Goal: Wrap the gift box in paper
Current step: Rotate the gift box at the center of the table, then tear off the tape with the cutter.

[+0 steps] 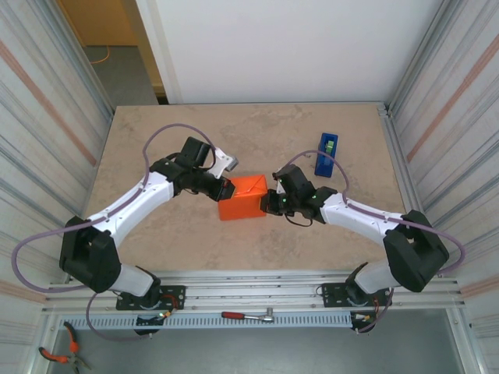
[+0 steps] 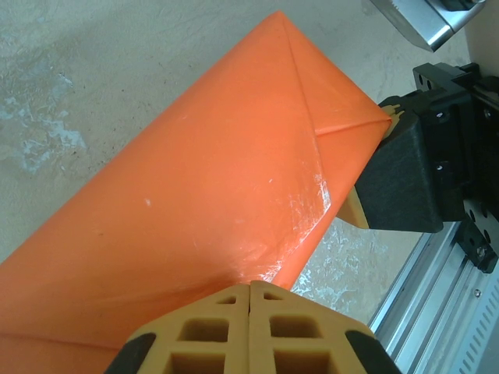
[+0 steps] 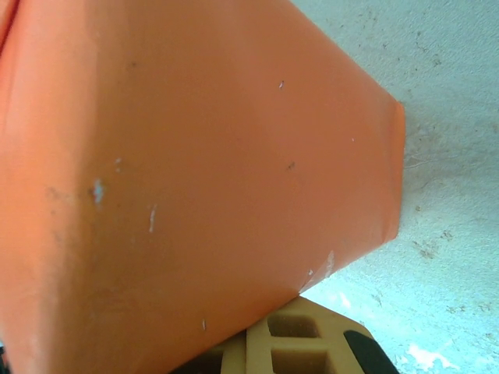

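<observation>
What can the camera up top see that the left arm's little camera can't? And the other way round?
Top camera: the blue tape dispenser on the table, the wrench down at the front, and both whole arms. Left wrist camera: the fold creases in the orange paper up close, and its own fingers pressed shut together. Both: that paper wrapped into a package, with the right gripper touching its end.

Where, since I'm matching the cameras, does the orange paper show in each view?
Top external: the paper at the centre.
Left wrist: the paper diagonally across the centre.
Right wrist: the paper upper left and centre.
Shared landmark: the right pincer at the paper's end.
</observation>
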Controlling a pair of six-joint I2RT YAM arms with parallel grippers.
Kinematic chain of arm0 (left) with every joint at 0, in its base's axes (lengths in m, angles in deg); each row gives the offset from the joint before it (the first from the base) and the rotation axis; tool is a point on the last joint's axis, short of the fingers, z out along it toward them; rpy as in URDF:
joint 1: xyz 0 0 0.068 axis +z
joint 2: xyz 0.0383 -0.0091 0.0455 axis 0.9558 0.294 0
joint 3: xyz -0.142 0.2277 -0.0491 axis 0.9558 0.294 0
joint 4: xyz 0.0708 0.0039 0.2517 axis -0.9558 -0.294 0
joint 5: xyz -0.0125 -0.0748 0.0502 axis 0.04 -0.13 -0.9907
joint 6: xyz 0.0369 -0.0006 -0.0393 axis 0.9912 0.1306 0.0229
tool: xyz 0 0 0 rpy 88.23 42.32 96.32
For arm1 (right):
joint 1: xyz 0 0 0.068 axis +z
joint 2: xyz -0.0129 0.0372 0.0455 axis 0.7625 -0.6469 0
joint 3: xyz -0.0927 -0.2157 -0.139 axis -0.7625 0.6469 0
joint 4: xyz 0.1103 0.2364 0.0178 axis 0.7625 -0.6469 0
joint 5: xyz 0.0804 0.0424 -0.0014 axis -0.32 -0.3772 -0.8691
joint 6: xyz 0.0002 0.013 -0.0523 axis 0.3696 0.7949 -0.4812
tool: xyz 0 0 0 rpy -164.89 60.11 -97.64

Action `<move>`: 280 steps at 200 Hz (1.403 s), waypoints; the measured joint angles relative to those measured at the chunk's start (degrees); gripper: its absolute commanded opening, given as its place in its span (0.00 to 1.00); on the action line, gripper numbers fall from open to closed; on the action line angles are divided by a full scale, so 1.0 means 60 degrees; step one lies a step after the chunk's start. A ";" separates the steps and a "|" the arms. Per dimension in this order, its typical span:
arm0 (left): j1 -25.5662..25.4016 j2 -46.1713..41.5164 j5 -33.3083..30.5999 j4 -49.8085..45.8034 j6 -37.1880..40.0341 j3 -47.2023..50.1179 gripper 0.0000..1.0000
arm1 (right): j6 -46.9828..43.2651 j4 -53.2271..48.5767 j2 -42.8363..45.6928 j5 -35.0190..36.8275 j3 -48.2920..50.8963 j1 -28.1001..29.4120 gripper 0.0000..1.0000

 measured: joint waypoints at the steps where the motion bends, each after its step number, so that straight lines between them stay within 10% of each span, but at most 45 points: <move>1: 0.0000 0.0000 0.0000 0.0000 0.0000 0.0000 0.00 | 0.0004 0.0000 0.0018 0.0018 0.0018 0.0000 0.00; 118: -0.0036 -0.0062 -0.0084 0.0080 -0.0040 0.0076 0.00 | -0.1395 -0.3373 0.3679 0.2834 0.0324 -0.1253 1.00; 196: -0.0069 -0.0073 -0.0193 0.0153 -0.0040 0.0098 0.00 | -0.2000 -0.3803 0.3661 0.3799 -0.0710 -0.3213 0.99; 280: -0.0160 -0.0135 -0.0433 0.0222 -0.0036 0.0135 0.00 | -0.2065 -0.1974 0.1814 -0.0878 -0.0776 -0.8007 0.93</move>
